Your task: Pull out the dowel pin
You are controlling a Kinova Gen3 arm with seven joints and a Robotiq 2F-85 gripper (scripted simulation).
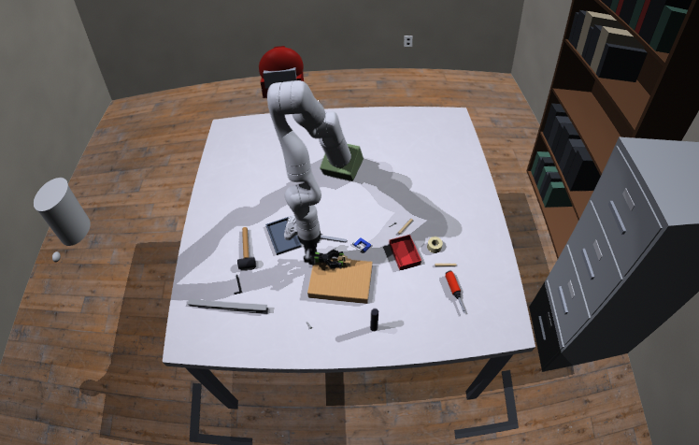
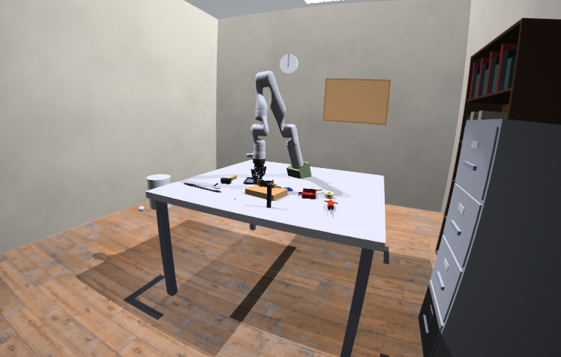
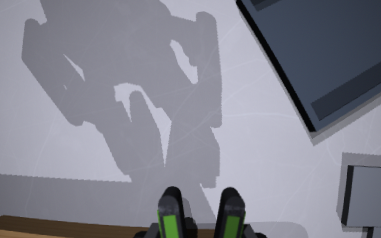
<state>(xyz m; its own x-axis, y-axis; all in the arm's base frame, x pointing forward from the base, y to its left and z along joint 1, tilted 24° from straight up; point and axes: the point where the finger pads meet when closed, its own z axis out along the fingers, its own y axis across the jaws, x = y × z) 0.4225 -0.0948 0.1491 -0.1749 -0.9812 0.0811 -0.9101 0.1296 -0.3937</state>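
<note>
My gripper points straight down at the far left corner of the tan bench board. Its fingers are part-way apart and press on the two green-striped handles of the black spring clamp, which spread a finger's width apart in the wrist view. The clamp reaches right along the board's far edge, where a bit of the small wooden block shows. The stop, the pin and the clamp's jaws are too small to make out.
A hammer and a dark slate lie left of the gripper. A blue bracket, red tray, tape roll and screwdriver lie right. A black cylinder stands in front of the board.
</note>
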